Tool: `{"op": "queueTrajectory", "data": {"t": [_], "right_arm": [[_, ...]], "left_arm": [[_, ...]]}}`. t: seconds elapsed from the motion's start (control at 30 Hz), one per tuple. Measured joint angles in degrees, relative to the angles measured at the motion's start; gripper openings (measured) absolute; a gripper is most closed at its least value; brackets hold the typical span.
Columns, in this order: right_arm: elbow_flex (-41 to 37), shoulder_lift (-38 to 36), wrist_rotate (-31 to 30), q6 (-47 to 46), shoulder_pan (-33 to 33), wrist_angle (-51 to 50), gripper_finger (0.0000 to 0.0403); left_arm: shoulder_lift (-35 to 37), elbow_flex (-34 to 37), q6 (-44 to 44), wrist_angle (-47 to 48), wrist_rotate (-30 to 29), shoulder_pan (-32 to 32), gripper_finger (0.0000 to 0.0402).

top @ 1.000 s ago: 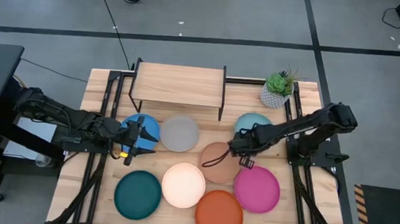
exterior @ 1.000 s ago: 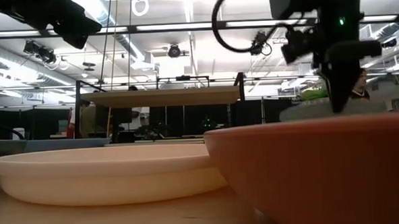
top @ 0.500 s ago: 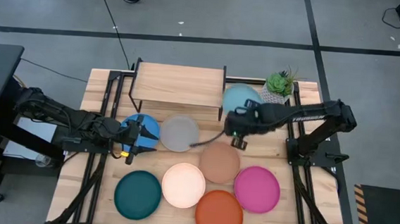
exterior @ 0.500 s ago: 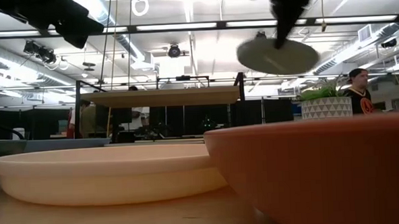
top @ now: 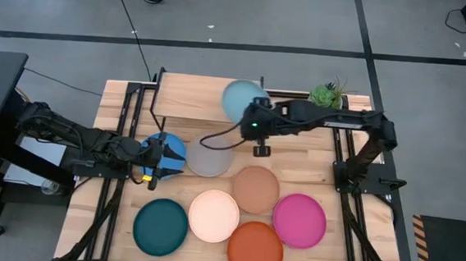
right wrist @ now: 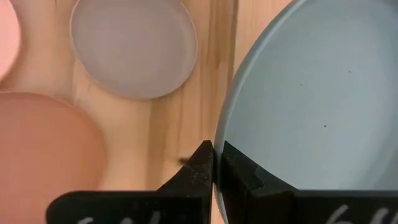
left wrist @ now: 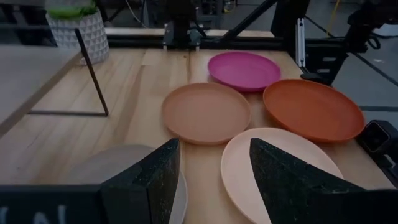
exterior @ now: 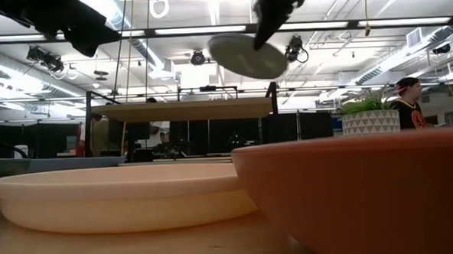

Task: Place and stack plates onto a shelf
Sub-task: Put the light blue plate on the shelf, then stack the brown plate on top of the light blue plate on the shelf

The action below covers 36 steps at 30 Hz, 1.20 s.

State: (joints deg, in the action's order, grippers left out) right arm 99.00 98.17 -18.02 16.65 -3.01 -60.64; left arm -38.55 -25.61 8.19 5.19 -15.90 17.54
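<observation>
Above shelf (top: 194,95) | right gripper (top: 253,120) clamps light blue plate (top: 242,98) | left gripper (top: 162,160) apparently parted, near blue plate (top: 171,146)

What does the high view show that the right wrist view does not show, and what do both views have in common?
Only the high view shows the left gripper over the blue plate, and the dark teal plate, orange plate and magenta plate. Only the right wrist view shows the fingers pinching the rim. Both show the right gripper holding the light blue plate, plus the grey plate and the peach plate.
</observation>
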Motion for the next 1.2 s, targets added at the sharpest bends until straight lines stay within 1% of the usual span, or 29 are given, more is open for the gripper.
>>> {"op": "queueTrajectory", "data": {"t": [0.07,0.17,0.27,0.37,0.57,0.77,0.97,1.1,1.2], "right_arm": [[1.8,2.3,0.1,3.9,-0.3,1.2,0.0023],[4.5,5.6,2.5,8.8,-1.4,2.1,0.0023],[6.5,8.6,3.7,10.4,-2.9,2.0,0.0023],[7.1,10.6,4.3,10.9,-4.6,2.0,0.0025],[7.1,12.5,4.3,11.0,-7.2,0.0,0.0026],[7.1,12.4,4.2,11.7,-7.7,-0.4,0.0034],[7.1,12.4,3.7,11.7,-7.7,-0.9,0.0080],[7.0,11.9,1.7,10.3,-7.1,-1.1,0.0111],[7.0,10.7,-0.7,9.0,-5.5,-2.2,0.0125]], "left_arm": [[0.4,-0.4,1.0,2.7,0.0,0.0,0.0203],[0.4,-3.4,2.9,11.5,-0.1,0.0,0.0203],[0.5,-7.1,5.4,19.4,-0.5,0.0,0.0203],[0.5,-9.6,6.3,23.1,-0.5,0.0,0.0203],[0.4,-11.2,6.3,24.4,-0.6,0.0,0.0203],[0.4,-11.3,6.3,24.4,-0.6,0.0,0.0203],[0.4,-11.3,6.2,24.0,-0.6,0.0,0.0203],[0.4,-11.3,6.2,23.8,-0.6,0.0,0.0203],[0.4,-11.3,5.6,23.8,-0.6,0.0,0.0203]]}}
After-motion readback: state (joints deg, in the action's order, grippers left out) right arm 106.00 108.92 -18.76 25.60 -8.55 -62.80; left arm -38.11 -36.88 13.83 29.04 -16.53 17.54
